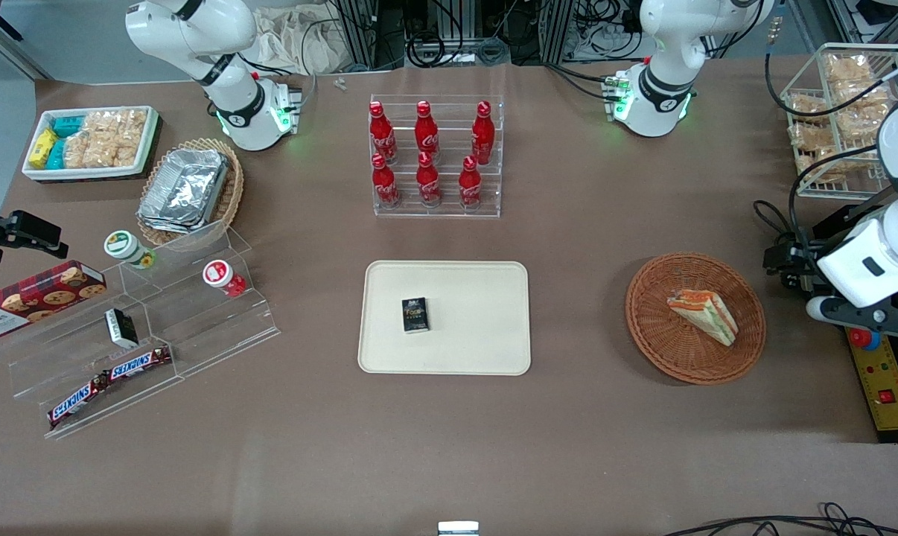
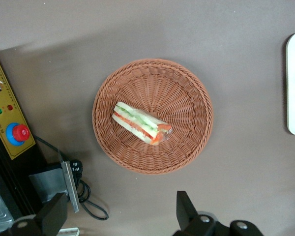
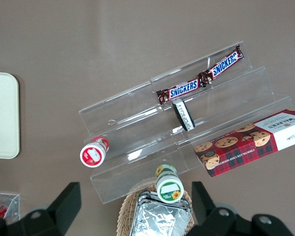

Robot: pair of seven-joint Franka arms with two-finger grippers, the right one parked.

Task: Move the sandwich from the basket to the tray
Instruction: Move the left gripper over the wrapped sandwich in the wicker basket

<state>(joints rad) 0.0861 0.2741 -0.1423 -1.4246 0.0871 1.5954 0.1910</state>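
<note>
Front view shows the tabletop's near edge bare of goods; nearest the camera among the task's things is the tray (image 1: 486,342), lying flat near the middle of the tabletop with a small dark box (image 1: 415,315) on it. Toward the working arm's end of the tabletop, well apart from the tray, sits the basket (image 1: 665,350) with the sandwich (image 1: 705,314) lying in it on its side, filling layers showing. The gripper (image 2: 120,216) hangs above the table just beside the basket's rim, over by the table's end edge near the yellow control box (image 1: 882,387); its fingers (image 2: 185,211) are spread wide and hold nothing. Farther from the camera stands a clear rack of red cola bottles (image 1: 427,152).
</note>
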